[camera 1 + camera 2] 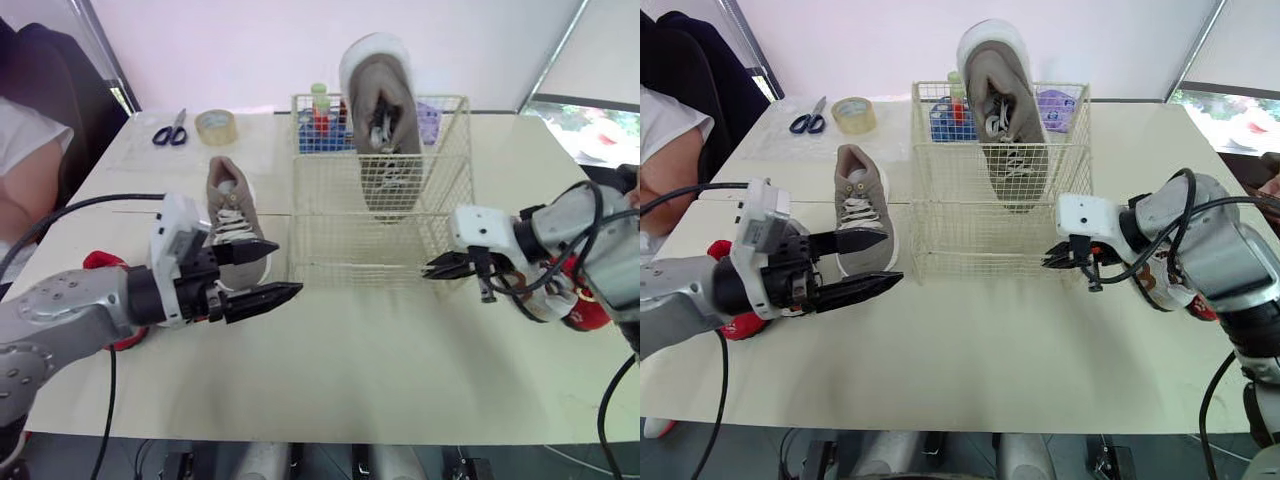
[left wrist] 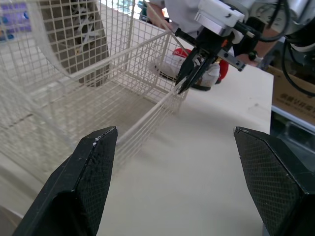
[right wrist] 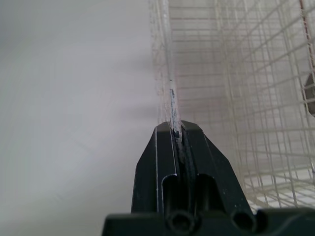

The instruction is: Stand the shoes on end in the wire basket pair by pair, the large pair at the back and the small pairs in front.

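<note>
While our right claw [image 1: 430, 268] pinches the basket [image 1: 330, 200], likely to steady it, we hold our left claw [image 1: 288, 268] open near the loose shoe [image 1: 232, 212].

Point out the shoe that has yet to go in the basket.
The shoe lying sole down on the table, left of the basket by the left gripper; the other shoe stands on end inside the basket.
</note>
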